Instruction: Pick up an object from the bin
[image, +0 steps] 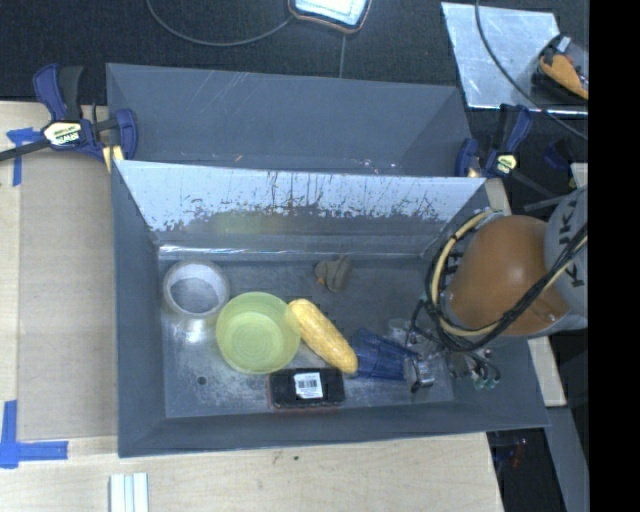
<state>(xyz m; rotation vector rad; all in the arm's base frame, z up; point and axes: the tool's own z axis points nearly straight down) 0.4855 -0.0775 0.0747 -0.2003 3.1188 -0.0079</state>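
Grey metal bin (140, 300) seen from above, with the arm entering from the right. The green bowl (258, 332), upright on the bin floor, serves as the reference. A translucent cup (195, 290) stands just left of and behind the bowl. A yellow corn cob (322, 336) lies slantwise against the bowl's right rim. A black box (308, 387) with a white barcode label lies in front of the bowl, to its right. A small brown object (332, 272) rests well behind the bowl near the back wall. A crumpled blue object (378, 356) lies right of the bowl, beyond the cob. The gripper (422, 372) is low at the blue object's right end, under the arm's orange cover (500, 280) and looped cables (440, 285). Whether the gripper is open, closed or touching the blue object cannot be told.
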